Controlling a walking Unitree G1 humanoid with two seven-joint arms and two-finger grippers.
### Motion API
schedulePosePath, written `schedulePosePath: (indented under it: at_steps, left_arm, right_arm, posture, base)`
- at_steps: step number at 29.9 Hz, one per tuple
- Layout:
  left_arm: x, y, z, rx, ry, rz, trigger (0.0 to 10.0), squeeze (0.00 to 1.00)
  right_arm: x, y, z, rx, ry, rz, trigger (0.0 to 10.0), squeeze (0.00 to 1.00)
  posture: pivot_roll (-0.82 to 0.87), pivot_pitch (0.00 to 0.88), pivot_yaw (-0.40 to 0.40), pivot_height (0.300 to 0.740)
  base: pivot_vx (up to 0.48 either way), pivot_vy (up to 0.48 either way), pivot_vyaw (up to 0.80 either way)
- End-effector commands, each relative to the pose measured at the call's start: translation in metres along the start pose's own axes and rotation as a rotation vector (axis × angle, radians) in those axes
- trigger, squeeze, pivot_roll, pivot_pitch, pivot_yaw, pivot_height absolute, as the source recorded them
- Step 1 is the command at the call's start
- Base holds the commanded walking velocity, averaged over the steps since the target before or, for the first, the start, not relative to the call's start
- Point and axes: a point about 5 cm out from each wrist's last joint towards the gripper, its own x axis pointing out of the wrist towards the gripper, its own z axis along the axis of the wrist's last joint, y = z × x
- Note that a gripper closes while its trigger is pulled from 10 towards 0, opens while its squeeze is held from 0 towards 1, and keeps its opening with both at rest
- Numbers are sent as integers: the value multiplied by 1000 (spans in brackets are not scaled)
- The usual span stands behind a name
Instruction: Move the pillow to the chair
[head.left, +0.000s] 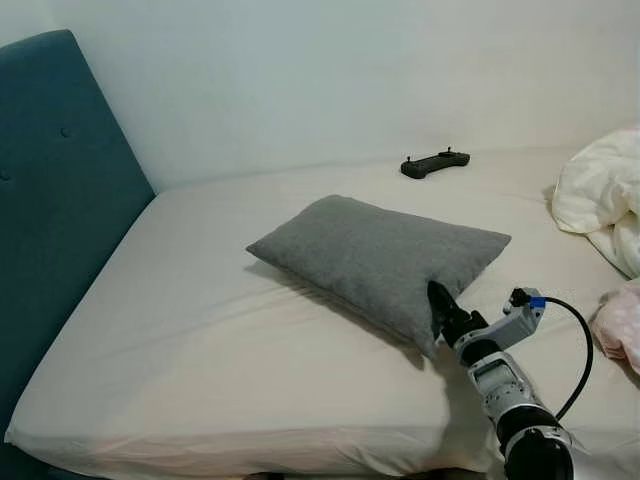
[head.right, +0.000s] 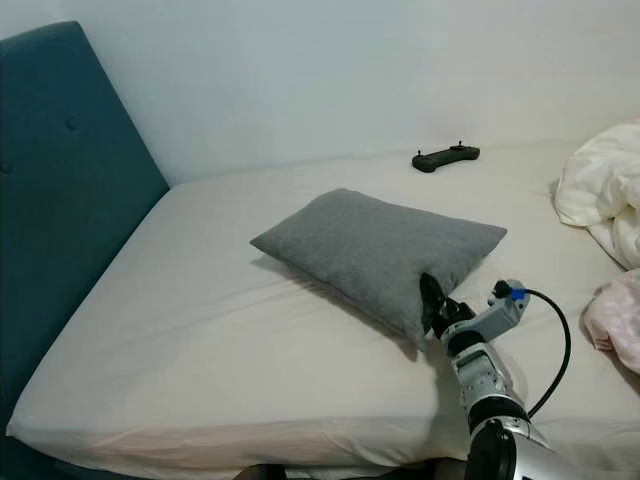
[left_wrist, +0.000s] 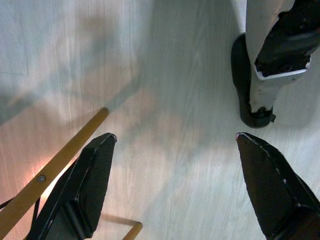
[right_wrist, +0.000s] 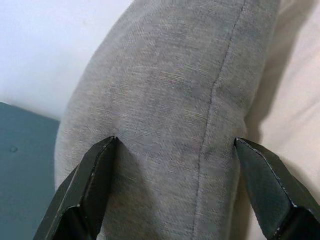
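**Pillow not yet lifted; grasp only being set**

You have the grey pillow (head.left: 380, 258) lying flat on the bed (head.left: 200, 350), at centre frame in the head views. Your right gripper (head.left: 437, 300) sits at the pillow's lower-right corner. In the right wrist view the jaws are spread wide with the pillow's edge between them, not yet pinched. Your left gripper (left_wrist: 175, 145) hangs idle, jaws open, over pale floor (left_wrist: 175, 75) and a wooden leg (left_wrist: 65, 157). A black controller (head.left: 435, 163) lies upper right, a white duvet (head.left: 600, 195) at the right edge. Judged progress: early. Closing, lifting, carrying and placing on the chair all remain.
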Motion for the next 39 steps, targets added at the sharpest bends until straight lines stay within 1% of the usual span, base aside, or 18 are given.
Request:
schedulePosePath:
  at_steps: [1, 2, 3, 7, 12, 18, 20, 22, 23, 24, 25, 26, 28, 29, 32, 35, 37, 39]
  left_arm:
    - [-4, 11, -5, -2, 12, 24, 10000, 0]
    - [-4, 10, -3, -4, 7, 23, 10000, 0]
    - [-3, 8, -1, -8, -1, 22, 10000, 0]
    - [0, 4, 4, -18, -17, 14, 10000, 0]
    - [4, -7, 10, -24, -32, -10, 10000, 0]
    - [7, -16, 15, -24, -40, -25, 10000, 0]
    - [8, -18, 18, -24, -43, -28, 10000, 0]
    - [9, -19, 21, -26, -45, -28, 10000, 0]
    - [9, -19, 21, -26, -45, -28, 10000, 0]
    - [10, -20, 22, -28, -46, -26, 10000, 0]
    - [10, -20, 22, -28, -46, -26, 10000, 0]
    - [11, -20, 26, -33, -49, -22, 10000, 0]
    - [12, -20, 32, -44, -61, -11, 10000, 0]
    - [12, -20, 32, -44, -61, -11, 10000, 0]
    - [13, -13, 46, -50, -96, 75, 10000, 0]
    - [10, 3, 61, -147, -155, 208, 10000, 0]
    - [9, 7, 65, -167, -169, 239, 10000, 0]
    - [7, 18, 75, -233, -206, 309, 10000, 0]
  right_arm:
    - [3, 7, -11, 22, 38, 13, 10000, 0]
    - [8, 16, -14, -6, 68, 38, 0, 0]
    - [12, 23, -16, -20, 83, 62, 0, 0]
    - [15, 30, -16, -23, 86, 83, 0, 0]
    - [12, 23, -16, -28, 88, 58, 0, 0]
    - [7, 14, -20, -94, 124, 19, 0, 0]
    - [8, 17, -21, -156, 139, 26, 0, 0]
    - [13, 32, -28, -233, 174, 108, 0, 0]
    - [13, 32, -28, -233, 174, 108, 0, 0]
    - [16, 43, -33, -229, 189, 181, 0, 0]
    - [16, 43, -33, -229, 189, 181, 0, 0]
    - [18, 71, -43, -210, 181, 402, 0, 0]
    - [17, 87, -51, -175, 184, 523, 0, 0]
    - [17, 87, -51, -175, 184, 523, 0, 0]
    - [13, 99, -62, -182, 210, 599, 0, 0]
    - [10, 99, -67, -185, 233, 616, 0, 0]
    - [10, 99, -68, -189, 240, 620, 0, 0]
    - [8, 97, -69, -190, 251, 622, 0, 0]
  posture:
    - [159, 165, 163, 525]
    - [157, 164, 159, 525]
    - [149, 163, 150, 525]
    - [131, 161, 138, 525]
    - [104, 156, 125, 525]
    - [73, 143, 112, 525]
    - [60, 136, 106, 525]
    - [47, 122, 98, 525]
    - [47, 122, 98, 525]
    - [32, 111, 90, 525]
    - [32, 111, 90, 525]
    - [15, 98, 82, 530]
    - [-10, 80, 73, 540]
    - [-10, 80, 73, 540]
    - [-27, 66, 62, 559]
    - [-42, 51, 53, 574]
    - [-44, 49, 50, 579]
    - [-53, 35, 36, 588]
  base:
    - [0, 0, 0]
    - [0, 0, 0]
    - [0, 0, 0]
    - [0, 0, 0]
    - [0, 0, 0]
    - [0, 0, 0]
    - [0, 0, 0]
    - [0, 0, 0]
    - [0, 0, 0]
    - [0, 0, 0]
    - [0, 0, 0]
    - [0, 0, 0]
    - [0, 0, 0]
    - [0, 0, 0]
    - [0, 0, 0]
    - [0, 0, 0]
    - [0, 0, 0]
    - [0, 0, 0]
